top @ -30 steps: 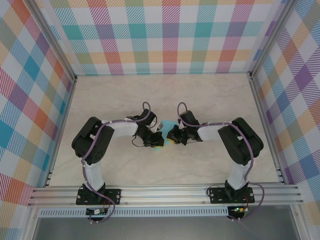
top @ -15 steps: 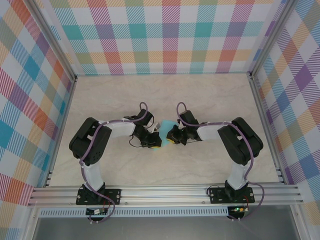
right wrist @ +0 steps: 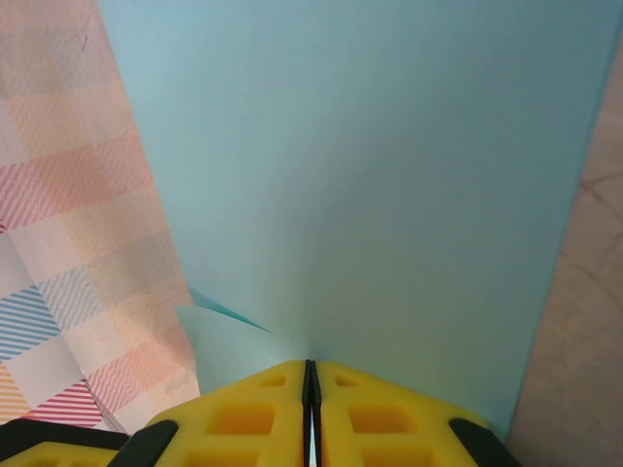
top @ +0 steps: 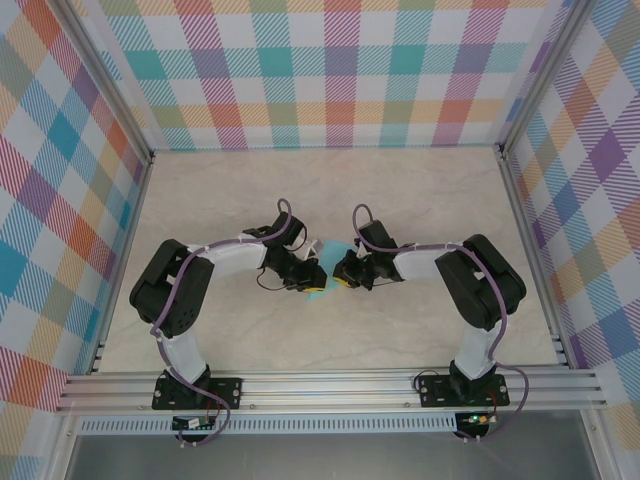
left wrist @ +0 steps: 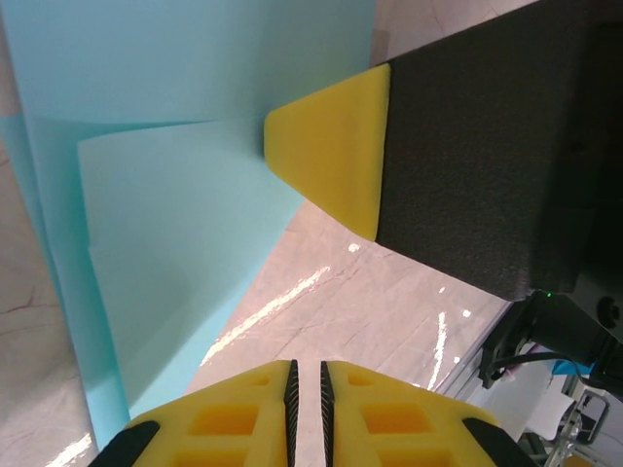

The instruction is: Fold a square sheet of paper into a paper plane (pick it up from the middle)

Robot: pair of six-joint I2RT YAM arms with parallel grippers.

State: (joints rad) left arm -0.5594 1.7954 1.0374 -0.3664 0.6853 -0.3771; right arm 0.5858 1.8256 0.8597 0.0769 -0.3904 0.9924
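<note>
The turquoise square sheet of paper [right wrist: 370, 175] is folded into layers and lies on the table between my two grippers [top: 322, 291]. My right gripper [right wrist: 311, 363] presses down on top of it, and the sheet lies under the fingertips. In the top view this gripper [top: 338, 272] meets the left gripper [top: 317, 279] at mid-table. My left gripper [left wrist: 307, 365] has its jaws a narrow gap apart with bare table showing between them. The paper [left wrist: 175, 224] lies to its left, apart from the jaws. A yellow right fingertip [left wrist: 331, 156] presses on the sheet ahead.
The marble table top [top: 330, 190] is ringed by plaid walls [top: 330, 70] and aluminium frame posts. A metal rail [top: 330, 385] runs along the near edge by the arm bases. Plaid wall shows beside the paper [right wrist: 58, 195] in the right wrist view.
My left gripper's jaws have parted slightly, and the left arm has shifted a little, its elbow swinging out to the left. The right arm has stayed still, holding the paper down.
</note>
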